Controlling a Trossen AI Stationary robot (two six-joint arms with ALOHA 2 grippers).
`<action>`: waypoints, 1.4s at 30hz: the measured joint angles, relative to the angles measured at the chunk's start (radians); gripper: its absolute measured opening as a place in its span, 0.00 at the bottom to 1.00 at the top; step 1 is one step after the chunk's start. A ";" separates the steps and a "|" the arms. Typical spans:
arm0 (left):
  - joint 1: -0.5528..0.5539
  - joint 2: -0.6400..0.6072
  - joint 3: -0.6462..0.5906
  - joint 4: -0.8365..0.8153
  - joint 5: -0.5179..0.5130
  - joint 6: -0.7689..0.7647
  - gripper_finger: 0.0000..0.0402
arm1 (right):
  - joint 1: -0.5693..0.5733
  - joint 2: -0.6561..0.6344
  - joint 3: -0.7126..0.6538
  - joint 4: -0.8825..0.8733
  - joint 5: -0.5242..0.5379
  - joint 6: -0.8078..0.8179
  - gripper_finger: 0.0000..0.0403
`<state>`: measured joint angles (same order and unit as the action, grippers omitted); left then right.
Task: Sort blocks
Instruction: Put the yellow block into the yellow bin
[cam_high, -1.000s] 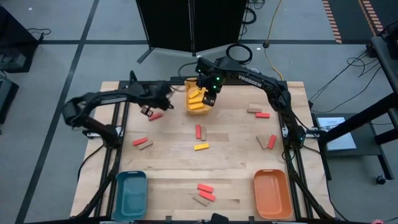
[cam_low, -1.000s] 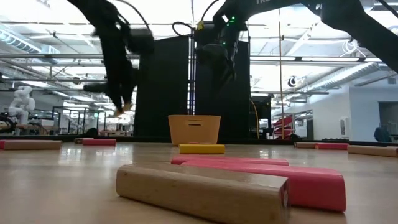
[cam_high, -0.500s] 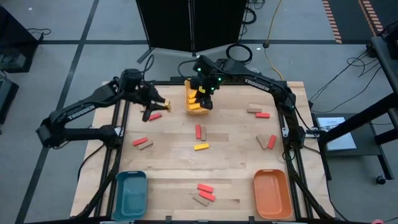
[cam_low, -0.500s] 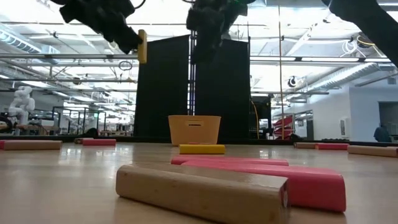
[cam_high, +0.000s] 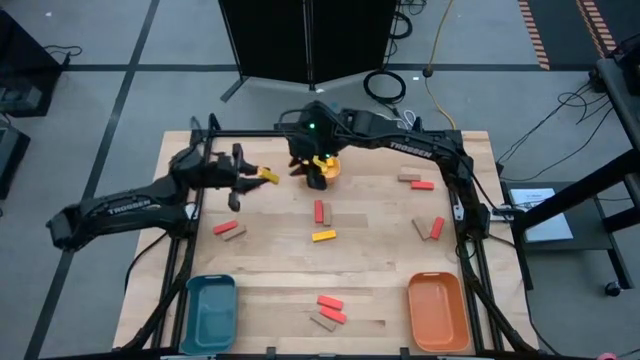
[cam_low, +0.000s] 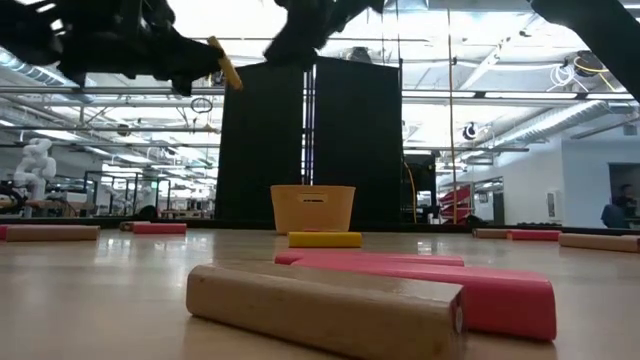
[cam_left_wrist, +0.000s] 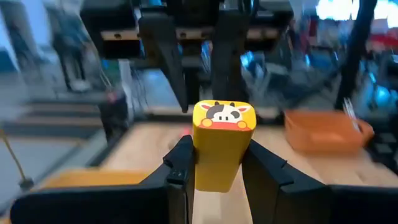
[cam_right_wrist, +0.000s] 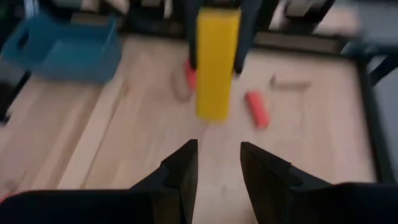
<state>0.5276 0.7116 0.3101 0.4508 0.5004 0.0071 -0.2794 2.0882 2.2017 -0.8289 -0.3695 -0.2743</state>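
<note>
My left gripper (cam_high: 252, 174) is shut on a yellow block (cam_high: 268, 176), high above the table's far left part; the block also shows in the low view (cam_low: 228, 62) and, farther off, in the right wrist view (cam_right_wrist: 217, 62). My right gripper (cam_high: 313, 172) hangs open and empty (cam_right_wrist: 217, 165) over the yellow tray (cam_high: 328, 164) at the far middle, covering most of it. The tray stands on the table (cam_low: 312, 208). Red, tan and yellow blocks lie flat and scattered on the table. My left gripper pinches the yellow block by its two long sides (cam_left_wrist: 202, 168) between its two fingers, below the top end that bears a cow picture (cam_left_wrist: 224, 116). The fingers come level and lie across the block. It stands nearly upright, a little tilted, lifted clear of the table.
Loose blocks lie at the table's middle (cam_high: 320, 211) (cam_high: 323, 236), left (cam_high: 228, 229), right (cam_high: 415, 180) (cam_high: 432, 228) and near edge (cam_high: 327, 310). A teal tray (cam_high: 210, 310) stands at the near left corner, an orange tray (cam_high: 437, 312) at the near right.
My left gripper has risen with the yellow block and tipped from pointing down to level, rolling as it went; the block now stands high and nearly upright. My right gripper has gone up and toward the table's left over the yellow tray, its jaws unchanged.
</note>
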 joint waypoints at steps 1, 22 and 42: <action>0.000 -0.010 -0.020 0.041 -0.007 -0.002 0.22 | 0.000 0.004 0.000 0.045 0.000 0.018 0.28; 0.001 -0.033 -0.056 0.243 -0.198 0.115 0.22 | 0.011 0.021 -0.001 0.228 0.182 -0.018 0.47; 0.000 0.205 0.006 0.464 -0.180 0.107 0.22 | 0.026 0.044 -0.001 0.206 0.201 -0.035 0.78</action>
<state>0.5276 0.9170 0.3163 0.9144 0.3200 0.1142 -0.2537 2.1323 2.2005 -0.6230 -0.1681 -0.3096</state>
